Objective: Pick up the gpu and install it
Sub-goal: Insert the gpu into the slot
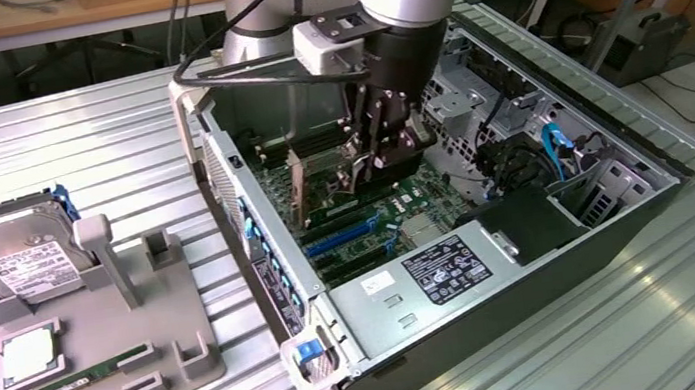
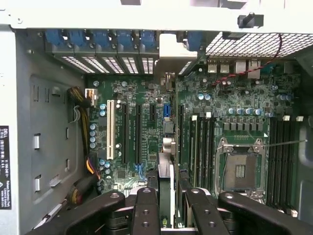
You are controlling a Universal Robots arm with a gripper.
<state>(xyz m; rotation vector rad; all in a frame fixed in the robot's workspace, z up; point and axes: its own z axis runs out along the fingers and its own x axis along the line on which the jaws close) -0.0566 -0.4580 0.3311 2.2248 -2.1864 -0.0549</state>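
The gpu stands on edge inside the open computer case, low over the green motherboard, with its greenish-tan back showing. My gripper reaches down into the case and is shut on the card's top edge. In the wrist view the gpu shows edge-on between the black fingers, running toward the rear slot openings, where its pale end bracket sits. It lines up with a slot between the long black expansion slots and the memory slots. Whether it is seated I cannot tell.
A grey fixture at the exterior view's left holds a silver hard drive, a square chip and a green memory stick. Inside the case are the power supply, drive cages and an open CPU socket.
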